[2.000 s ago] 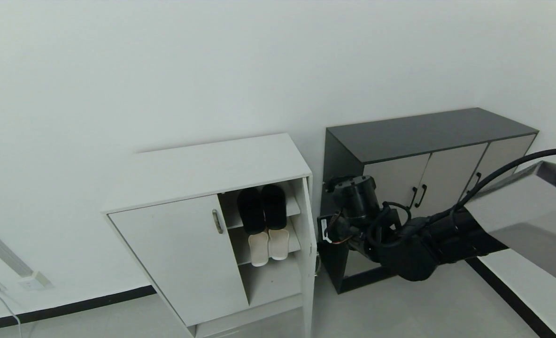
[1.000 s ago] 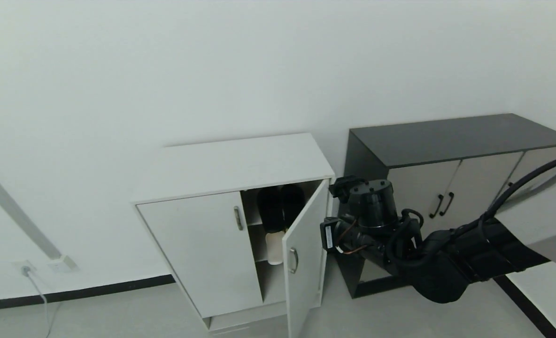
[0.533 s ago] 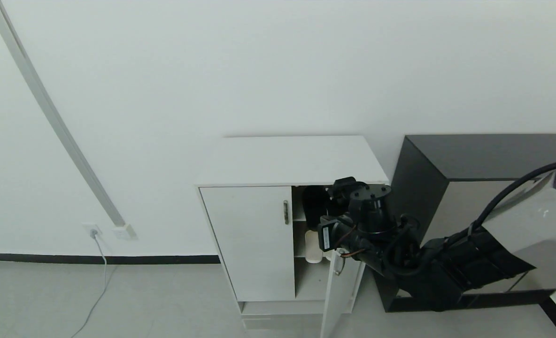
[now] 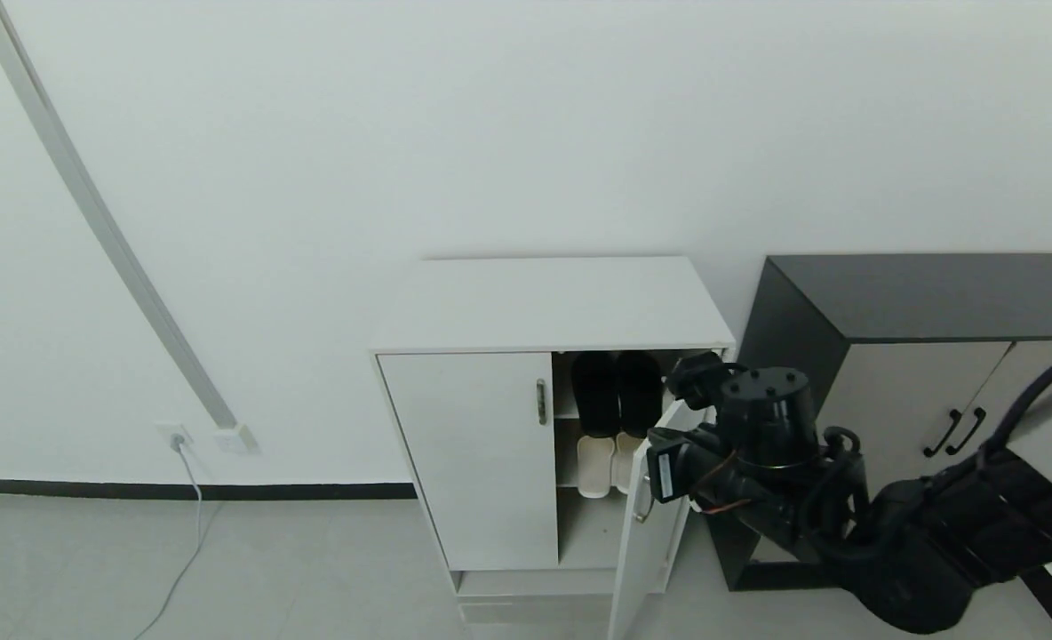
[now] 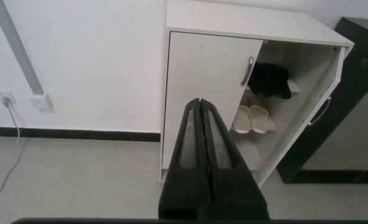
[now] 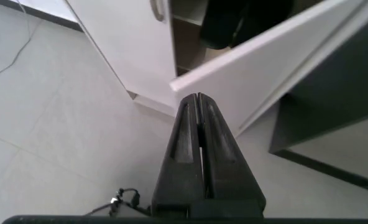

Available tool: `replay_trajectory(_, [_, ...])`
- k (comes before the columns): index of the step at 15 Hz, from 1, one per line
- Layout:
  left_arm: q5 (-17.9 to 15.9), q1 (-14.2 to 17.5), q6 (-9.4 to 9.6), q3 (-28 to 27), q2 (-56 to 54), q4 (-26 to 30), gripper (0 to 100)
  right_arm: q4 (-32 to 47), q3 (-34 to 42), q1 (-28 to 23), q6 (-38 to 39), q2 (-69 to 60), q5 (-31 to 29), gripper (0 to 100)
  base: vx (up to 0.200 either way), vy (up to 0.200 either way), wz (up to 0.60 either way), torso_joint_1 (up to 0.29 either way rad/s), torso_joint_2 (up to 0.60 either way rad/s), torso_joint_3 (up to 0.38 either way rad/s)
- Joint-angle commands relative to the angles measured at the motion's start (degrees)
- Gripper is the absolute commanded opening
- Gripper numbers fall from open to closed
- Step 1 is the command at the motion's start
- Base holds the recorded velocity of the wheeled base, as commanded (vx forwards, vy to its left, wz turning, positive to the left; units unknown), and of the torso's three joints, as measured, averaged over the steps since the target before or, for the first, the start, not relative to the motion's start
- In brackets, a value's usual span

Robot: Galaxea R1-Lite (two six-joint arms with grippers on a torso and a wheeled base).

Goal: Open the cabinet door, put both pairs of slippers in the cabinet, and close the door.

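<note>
Slippers, black pair [image 4: 617, 391] over cream pair [image 4: 606, 462], sit behind flat half-open door [image 4: 659, 542]; left pincer [image 5: 200, 101], right pincer [image 6: 198, 96] pressed together.

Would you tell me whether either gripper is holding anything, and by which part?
Nothing is held. The left gripper and the right gripper are both shut empty; the right one is close to the half-open door, not clamped on it.

The cabinet [image 4: 548, 302] stands against the wall, its right door [image 4: 655, 551] swung out toward 5 o'clock. Inside, the upper pair of slippers [image 4: 617, 391] sits on one shelf and the lower pair [image 4: 604, 462] on the shelf beneath. A second cabinet [image 4: 917, 293] stands at 3 o'clock and a wall socket [image 4: 175, 437] at 9 o'clock.
</note>
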Motion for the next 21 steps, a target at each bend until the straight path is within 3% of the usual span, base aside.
replay_trajectory(1, [0.02, 0.01, -0.01, 0.01, 0.05, -0.04, 0, -0.03, 7.48, -0.59, -0.01, -7.78, 0.07, 0, 0.200, 0.000, 0.00, -0.007, 0.00, 0.002])
replay_trajectory(5, [0.02, 0.01, -0.01, 0.01, 0.05, -0.04, 0, -0.12, 17.85, -0.59, 0.52, -12.70, 0.25, 0, 0.150, 0.000, 0.00, -0.007, 0.00, 0.004])
replay_trajectory(8, [0.02, 0.01, -0.01, 0.01, 0.05, -0.04, 0, -0.12, 19.87, -0.59, 0.70, -12.09, 0.34, 0, 0.000, 0.000, 0.00, 0.000, 0.00, 0.000])
replay_trajectory(12, [0.02, 0.01, -0.01, 0.01, 0.05, -0.04, 0, -1.00, 17.06, -0.59, 1.66, -6.28, 0.78, 0, 0.000, 0.000, 0.00, 0.000, 0.00, 0.000])
replay_trajectory(16, [0.11, 0.01, -0.10, 0.01, 0.05, -0.04, 0, -6.97, 12.67, -0.67, 2.19, 2.42, 0.69, 0, 0.000, 0.000, 0.00, 0.000, 0.00, 0.000])
replay_trajectory(21, [0.11, 0.01, -0.10, 0.01, 0.05, -0.04, 0, -6.97, 5.99, -0.67, 2.19, 8.31, 0.60, 0, 0.000, 0.000, 0.00, 0.000, 0.00, 0.000])
